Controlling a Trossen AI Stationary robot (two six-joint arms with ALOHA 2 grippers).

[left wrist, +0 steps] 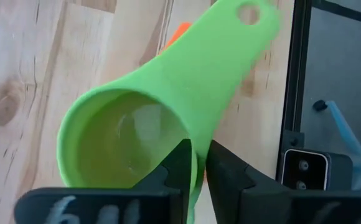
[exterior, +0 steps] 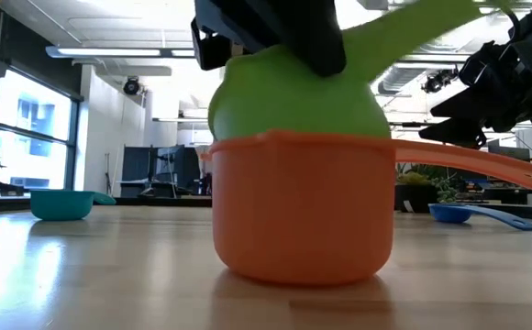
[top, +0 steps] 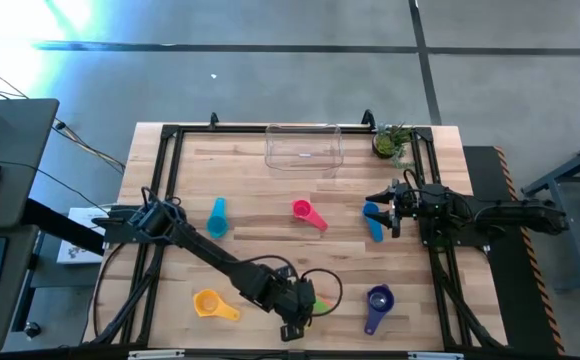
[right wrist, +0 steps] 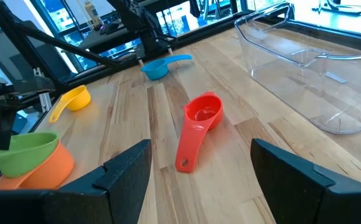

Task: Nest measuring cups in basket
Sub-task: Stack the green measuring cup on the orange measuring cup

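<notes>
Wooden surface. Left tool pinches green cup's rim, seated in orange cup, whose inside is hidden. Basket at far edge, empty. Right tool spread wide over blue cup, partly covering it.

Grey floor (dark lines), bright windows.

Both arms are dark with jointed segments, black cables loop beside the left arm, and the right gripper has wide black fingers.
</notes>
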